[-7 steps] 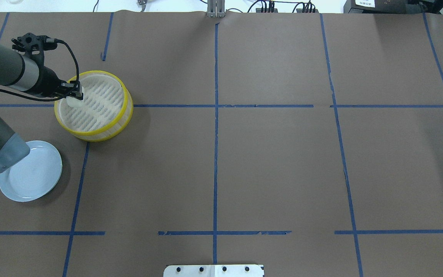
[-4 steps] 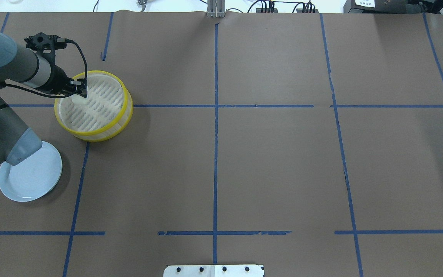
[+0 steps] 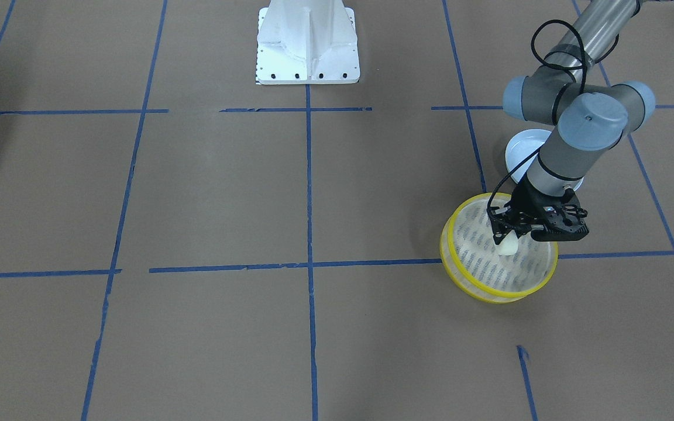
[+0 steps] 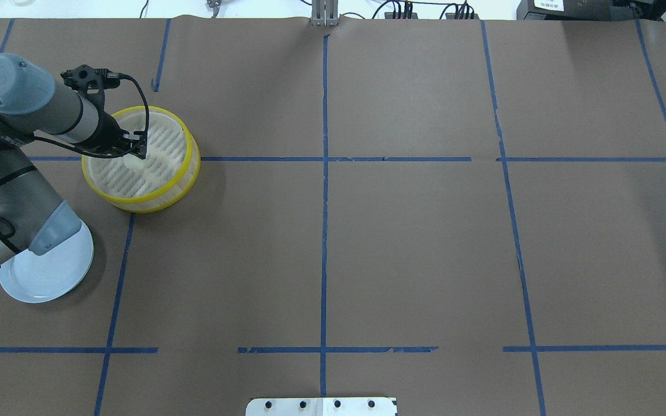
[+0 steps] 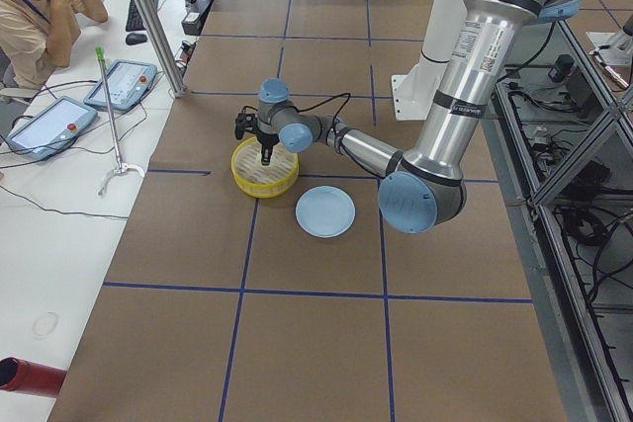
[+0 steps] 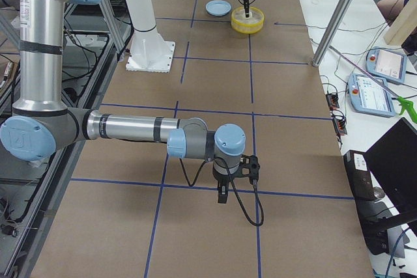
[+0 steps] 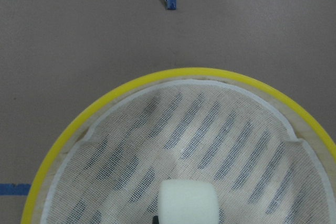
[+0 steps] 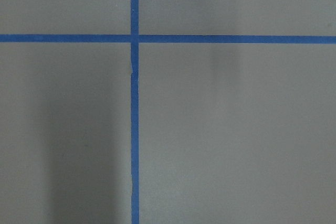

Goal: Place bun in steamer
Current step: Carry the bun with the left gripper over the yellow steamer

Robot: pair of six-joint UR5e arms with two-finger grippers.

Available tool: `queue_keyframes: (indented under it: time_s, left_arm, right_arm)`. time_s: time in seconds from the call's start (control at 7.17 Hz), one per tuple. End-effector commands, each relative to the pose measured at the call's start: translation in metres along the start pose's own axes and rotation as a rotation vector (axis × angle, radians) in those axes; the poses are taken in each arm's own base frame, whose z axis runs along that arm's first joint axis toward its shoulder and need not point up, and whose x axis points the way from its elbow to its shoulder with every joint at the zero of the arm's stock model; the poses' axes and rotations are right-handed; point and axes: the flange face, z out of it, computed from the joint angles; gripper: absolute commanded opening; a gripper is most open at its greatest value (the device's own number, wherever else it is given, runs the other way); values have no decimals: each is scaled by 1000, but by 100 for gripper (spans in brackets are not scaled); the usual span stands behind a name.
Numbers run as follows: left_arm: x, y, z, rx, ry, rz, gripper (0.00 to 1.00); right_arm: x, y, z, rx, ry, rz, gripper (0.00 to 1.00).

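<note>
The steamer (image 4: 136, 203), a round basket with yellow rims and a pale mesh floor, stands at the table's far left; it also shows in the front view (image 3: 477, 289). My left gripper (image 4: 136, 152) is shut on the cream-white bun (image 4: 132, 162) and holds it low over the middle of the mesh. The front view shows the bun (image 3: 508, 247) between the fingertips of the left gripper (image 3: 504, 237). The left wrist view shows the bun (image 7: 187, 201) above the steamer's floor, inside its rim (image 7: 184, 72). My right gripper (image 6: 221, 194) shows only in the exterior right view; I cannot tell its state.
A pale blue plate (image 4: 50, 271) lies bare near the steamer, partly under my left arm's elbow. The robot's white base (image 3: 308, 41) stands mid-table. An operator (image 5: 40, 7) sits beyond the table's far edge. Brown paper with blue tape lines covers the table.
My left gripper has lowered the bun toward the steamer's mesh. The arm's elbow is still over the plate.
</note>
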Motion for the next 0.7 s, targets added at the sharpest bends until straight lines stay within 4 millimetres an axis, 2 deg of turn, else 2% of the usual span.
queue_keyframes:
  time_s: [0.0,0.28,0.56]
  left_arm:
    - [3,6,7,-13,-4,1,36]
    - [2,8,12,-22,-8,-1,40]
    - [1,10,17,-30,-15,-1,40]
  right_arm:
    - [0,0,0,0,0,0,100]
    - [0,0,0,0,0,0,100]
    - [0,0,0,0,0,0,100]
